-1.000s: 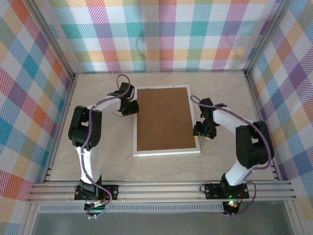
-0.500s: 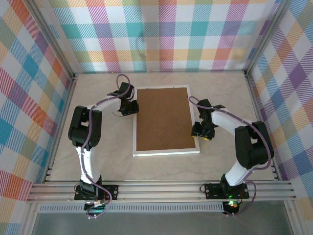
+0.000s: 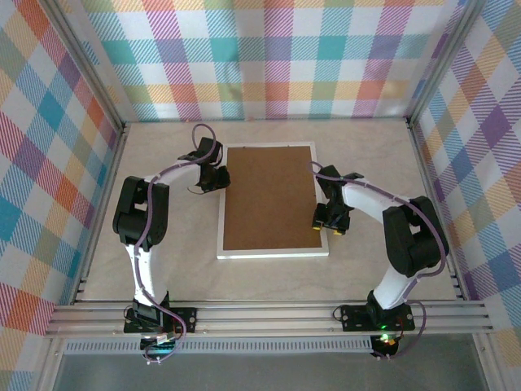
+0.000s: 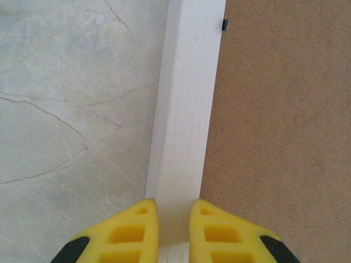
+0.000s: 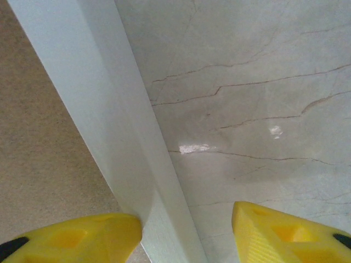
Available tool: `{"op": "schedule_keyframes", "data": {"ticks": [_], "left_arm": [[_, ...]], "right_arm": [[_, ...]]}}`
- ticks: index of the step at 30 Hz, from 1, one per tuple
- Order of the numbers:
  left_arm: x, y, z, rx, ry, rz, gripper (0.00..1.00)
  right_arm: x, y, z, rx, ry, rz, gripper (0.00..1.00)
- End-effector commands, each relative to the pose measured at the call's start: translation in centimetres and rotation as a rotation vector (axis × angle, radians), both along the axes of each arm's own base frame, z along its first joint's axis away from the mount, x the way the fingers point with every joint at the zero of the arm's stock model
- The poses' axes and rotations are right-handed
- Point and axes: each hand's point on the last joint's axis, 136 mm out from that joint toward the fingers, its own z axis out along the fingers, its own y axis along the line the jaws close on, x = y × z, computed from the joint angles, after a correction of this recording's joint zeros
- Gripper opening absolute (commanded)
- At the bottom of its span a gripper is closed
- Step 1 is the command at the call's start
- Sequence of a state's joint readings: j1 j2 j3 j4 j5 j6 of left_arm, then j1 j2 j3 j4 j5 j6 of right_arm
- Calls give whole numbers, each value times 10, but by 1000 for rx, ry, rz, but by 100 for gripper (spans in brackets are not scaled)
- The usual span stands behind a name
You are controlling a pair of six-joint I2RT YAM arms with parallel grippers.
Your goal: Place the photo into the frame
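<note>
"Brown backing board (image 3: 269, 199) was all you had facing up. The frame (image 3: 273, 255) lay face down in the middle of the counter (image 3: 366, 155), its long sides running from the near edge toward the far edge, with the board seated inside the white rim."

"So you were late in the job, I'd judge. The photo was nowhere to be seen. If it was in, it sat under that board, and you had no way to confirm it."

"Agreed. What seemed left to you was fastening the back. One small dark clip (image 4: 225, 23) showed at the board's edge in your left wrist view, but it was too small to tell whether it was turned over the board."

"And your jaws?"

"Your left jaws sat on the frame's left rim near its far-left corner, with the yellow fingertips (image 4: 137, 227) almost together and lying over the rim. You couldn't tell whether they were pinching it or only resting on it. Your right jaws were at the right rim, nearer the near-right corner, spread wide and gripping nothing. One tip sat just beside the rim on the board side and the other was well out over bare counter."

"Also hidden from you were the pane and the whole front face. From above you could make out other small clips along the board's far edge."
</note>
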State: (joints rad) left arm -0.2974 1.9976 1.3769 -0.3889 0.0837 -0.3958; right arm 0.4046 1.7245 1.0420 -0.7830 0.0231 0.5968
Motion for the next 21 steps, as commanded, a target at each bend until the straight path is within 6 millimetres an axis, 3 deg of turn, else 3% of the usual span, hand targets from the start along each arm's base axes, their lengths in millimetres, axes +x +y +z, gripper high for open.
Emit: {"op": "schedule_keyframes", "data": {"ticks": [1, 9, 15, 18, 21], "left_arm": [[-31, -27, -14, -98, 115, -40, 14], [-32, -27, -15, -101, 116, -32, 14], [-32, -27, -15, -97, 116, -32, 14], [-31, -25, -13, -88, 113, -31, 14], [-30, -23, -9, -77, 106, -33, 14]], "right_arm": [[-32, 35, -63, 96, 129, 33, 55], [-32, 57, -68, 131, 136, 112, 56], [-32, 59, -70, 92, 143, 142, 56], [-26, 56, -59, 72, 117, 145, 57], [-13, 51, -34, 61, 64, 148, 58]]}}
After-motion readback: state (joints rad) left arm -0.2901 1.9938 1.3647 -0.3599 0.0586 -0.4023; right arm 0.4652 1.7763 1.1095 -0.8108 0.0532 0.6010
